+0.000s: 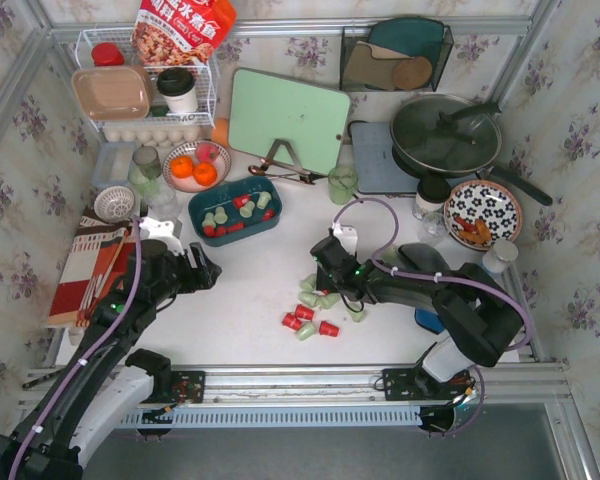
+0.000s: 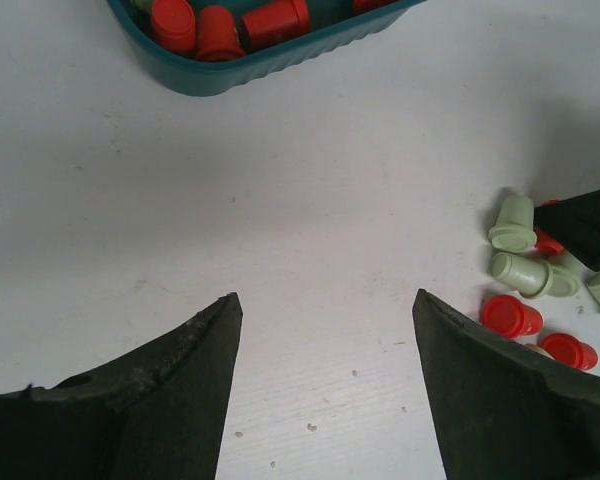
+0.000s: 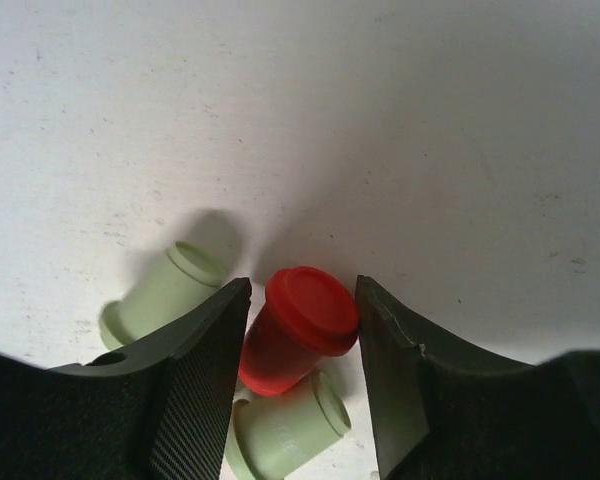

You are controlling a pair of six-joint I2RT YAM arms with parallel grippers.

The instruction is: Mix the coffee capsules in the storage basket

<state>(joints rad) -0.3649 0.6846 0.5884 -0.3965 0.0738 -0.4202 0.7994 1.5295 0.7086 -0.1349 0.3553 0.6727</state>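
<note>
Plainly, my right pincer (image 3: 302,292) was closing on one red capsule (image 3: 298,330) that lay on its side. It straddled the tapered wall just below the flat rim, I judged because the narrower part fitted best there. A mint capsule (image 3: 165,290) lay just to its left. The loose coffee capsules (image 1: 315,305), small smooth plastic cups, were clustered on the matt white tabletop (image 1: 250,290), well apart from the storage basket (image 1: 198,208). This finely ribbed teal tray sat farther off to the left and held more of both colours. My left pincer (image 2: 325,300) hung apart over bare surface between pile and basket, holding nothing, probably to keep clear.
</note>
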